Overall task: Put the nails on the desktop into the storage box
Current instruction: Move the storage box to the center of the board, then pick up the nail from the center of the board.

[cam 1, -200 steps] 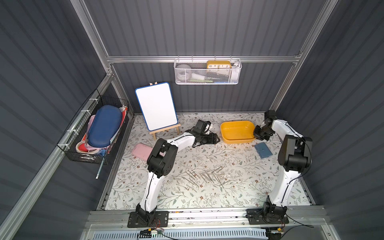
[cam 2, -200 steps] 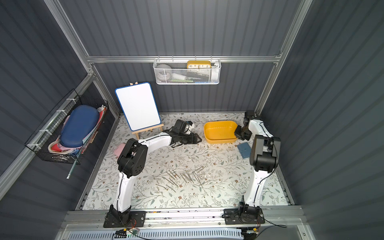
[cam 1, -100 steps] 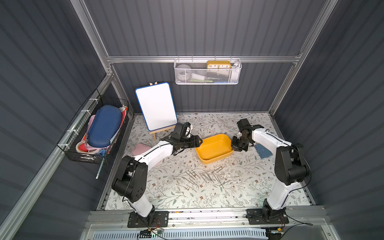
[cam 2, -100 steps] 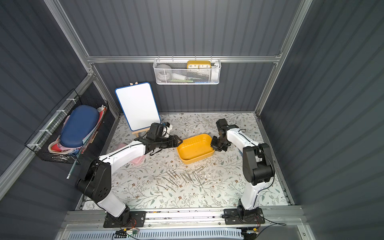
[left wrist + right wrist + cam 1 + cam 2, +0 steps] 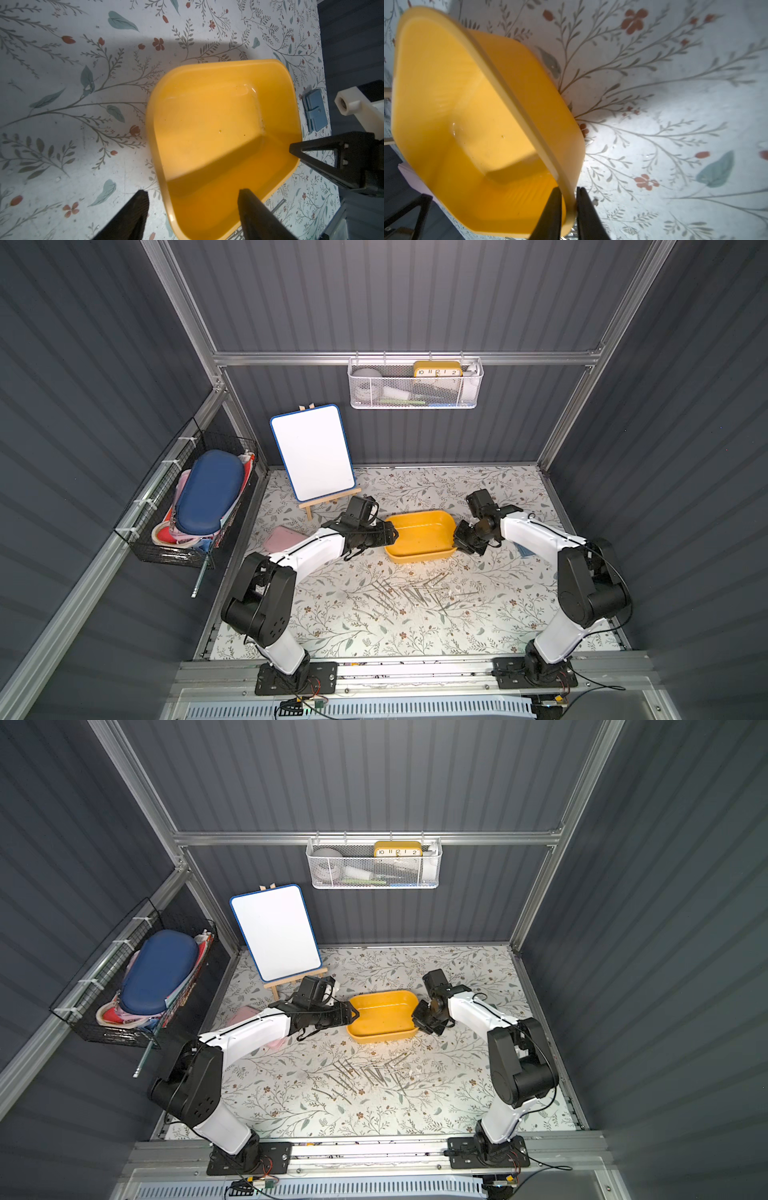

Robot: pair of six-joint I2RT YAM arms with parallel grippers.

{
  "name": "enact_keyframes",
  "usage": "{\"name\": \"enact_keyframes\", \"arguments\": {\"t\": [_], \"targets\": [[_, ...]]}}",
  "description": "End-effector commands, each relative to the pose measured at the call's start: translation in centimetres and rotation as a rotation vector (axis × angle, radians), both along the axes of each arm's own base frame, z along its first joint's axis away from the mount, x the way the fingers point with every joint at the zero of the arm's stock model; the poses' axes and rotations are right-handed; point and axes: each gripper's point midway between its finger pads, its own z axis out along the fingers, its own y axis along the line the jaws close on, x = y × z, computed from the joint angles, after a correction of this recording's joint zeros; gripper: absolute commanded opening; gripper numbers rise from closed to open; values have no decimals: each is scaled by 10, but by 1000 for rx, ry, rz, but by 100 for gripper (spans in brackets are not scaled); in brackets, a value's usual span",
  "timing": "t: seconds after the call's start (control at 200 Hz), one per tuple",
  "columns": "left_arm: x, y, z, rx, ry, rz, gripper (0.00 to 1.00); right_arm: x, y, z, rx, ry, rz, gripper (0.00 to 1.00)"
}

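right gripper (image 5: 569, 190): jaws nearly closed, pinching the storage box (image 5: 419, 533) rim. left gripper (image 5: 193, 191): wide open, straddling the opposite rim, gripping nothing. Box sits between the two grippers. Loose nails (image 5: 411, 593) on the bench (image 5: 415, 639), just beyond the box, toward the arm bases from both grippers.

We see bare desktop (image 5: 415, 639) nearside of the nails (image 5: 409, 593). Beyond them the storage box (image 5: 419, 549) bars the middle, and the whiteboard (image 5: 313, 452) fills the far-left corner.

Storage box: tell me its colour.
The box is plain mustard yellow; left wrist view shows it best.
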Motion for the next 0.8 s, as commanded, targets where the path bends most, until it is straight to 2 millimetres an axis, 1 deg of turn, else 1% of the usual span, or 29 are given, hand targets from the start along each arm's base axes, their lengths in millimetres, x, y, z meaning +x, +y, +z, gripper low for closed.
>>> {"name": "enact_keyframes", "arguments": {"t": [0.0, 0.14, 0.235, 0.345, 0.42, 0.435, 0.505, 0.6, 0.64, 0.685, 0.7, 0.72, 0.795], "targets": [[-3, 9, -14, 30, 36, 30, 73, -4, 16, 8, 48, -7, 11, 22], [-3, 16, -19, 39, 40, 44, 73, -11, 23, 15, 62, -18, 39, 26], [-4, 17, -20, 43, 38, 43, 73, -14, 17, 15, 41, -25, 43, 31], [-5, 19, -22, 47, 41, 45, 73, -17, 15, 30, 37, -65, 70, 41], [-6, 20, -22, 46, 37, 44, 73, -24, 8, 43, 3, -83, 106, 48], [-6, 20, -22, 46, 37, 42, 73, -24, 1, 44, -33, -90, 99, 48], [-6, 20, -23, 50, 37, 38, 73, -40, -11, 55, -84, -92, 126, 49], [-7, 20, -23, 50, 34, 30, 73, -72, -31, 71, -131, -88, 123, 49], [-6, 20, -22, 50, 28, 28, 73, -87, -39, 74, -144, -81, 111, 49], [-7, 21, -21, 49, 26, 25, 73, -105, -46, 72, -150, -65, 107, 49], [-7, 21, -21, 50, 25, 22, 73, -110, -47, 69, -158, -52, 112, 49], [-7, 21, -21, 49, 24, 18, 74, -118, -50, 71, -164, -67, 120, 49], [-8, 19, -19, 45, 16, 4, 74, -136, -57, 61, -211, -46, 204, 48]]}}
